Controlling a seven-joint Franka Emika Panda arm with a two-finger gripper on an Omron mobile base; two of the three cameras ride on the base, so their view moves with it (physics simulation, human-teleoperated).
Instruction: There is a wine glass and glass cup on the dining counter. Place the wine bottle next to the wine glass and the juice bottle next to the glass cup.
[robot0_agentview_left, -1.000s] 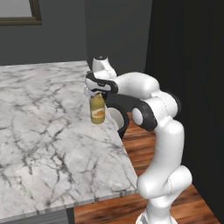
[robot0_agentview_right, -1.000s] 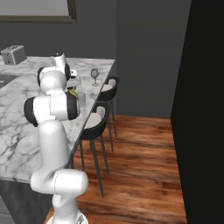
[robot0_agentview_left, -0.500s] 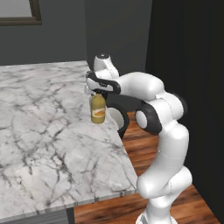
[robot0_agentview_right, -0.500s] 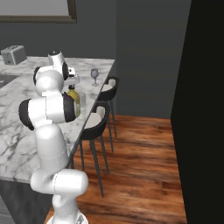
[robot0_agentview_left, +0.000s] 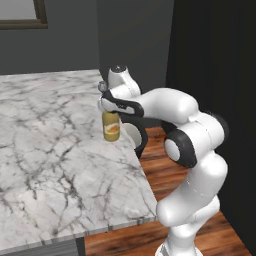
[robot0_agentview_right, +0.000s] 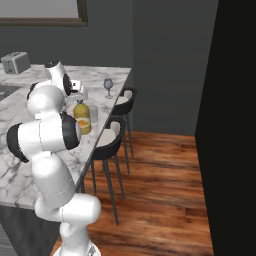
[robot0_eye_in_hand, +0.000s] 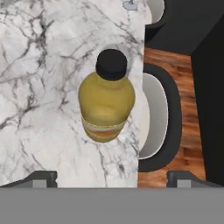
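The juice bottle (robot0_eye_in_hand: 106, 105), yellow with a black cap, stands upright on the white marble dining counter (robot0_eye_in_hand: 39, 65) close to its edge. My gripper (robot0_eye_in_hand: 112, 178) hangs straight above the bottle, open, with its fingertips (robot0_eye_in_hand: 41, 177) wide apart and holding nothing. From the sides the gripper (robot0_agentview_left: 107, 106) sits just over the cap of the juice bottle (robot0_agentview_left: 111, 127). The glass cup (robot0_agentview_right: 93, 114) stands right beside the juice bottle (robot0_agentview_right: 82, 117). The wine glass (robot0_agentview_right: 108, 87) is farther along the same edge. The wine bottle is out of view.
Two black bar stools (robot0_agentview_right: 107, 142) stand along the counter's edge over a wooden floor (robot0_agentview_right: 160, 190). A toaster (robot0_agentview_right: 15, 62) sits at the far back left. A broad stretch of marble (robot0_agentview_left: 45, 150) lies left of the bottle.
The juice bottle has not moved and still rests on the counter. The arm's elbow has swung down and outward while the hand stays over the bottle.
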